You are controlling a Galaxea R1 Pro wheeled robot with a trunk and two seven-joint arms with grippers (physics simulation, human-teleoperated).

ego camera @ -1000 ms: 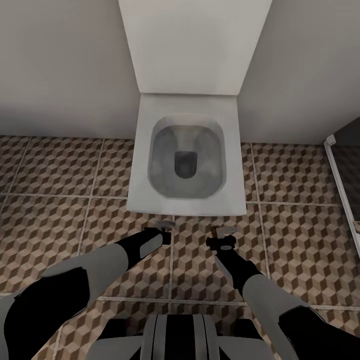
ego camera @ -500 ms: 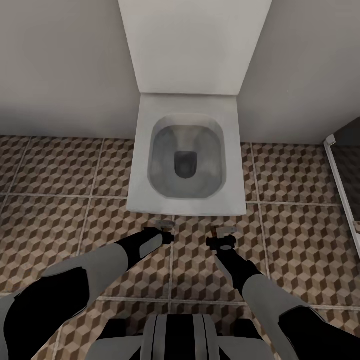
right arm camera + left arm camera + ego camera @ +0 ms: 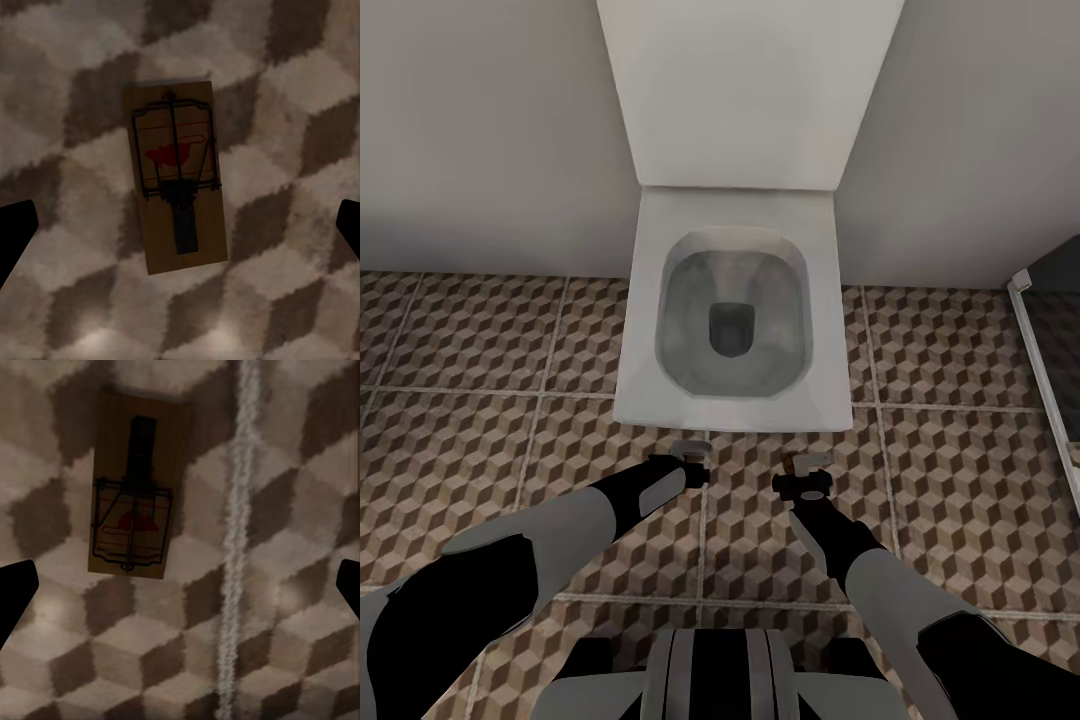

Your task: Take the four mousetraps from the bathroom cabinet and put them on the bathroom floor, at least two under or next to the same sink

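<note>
Flat brown wooden mousetrap (image 3: 133, 484) with dark wire and red mark lies on cube-patterned floor tile (image 3: 285, 645) beside pale grout; another mousetrap (image 3: 178, 182) lies likewise. Left gripper (image 3: 180, 585) and right gripper (image 3: 180, 225) both spread wide, empty, before the white squarish toilet (image 3: 732, 320).

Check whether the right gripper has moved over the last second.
No. In the head view the right gripper sits at the same spot just short of the toilet front edge, over the floor.
</note>
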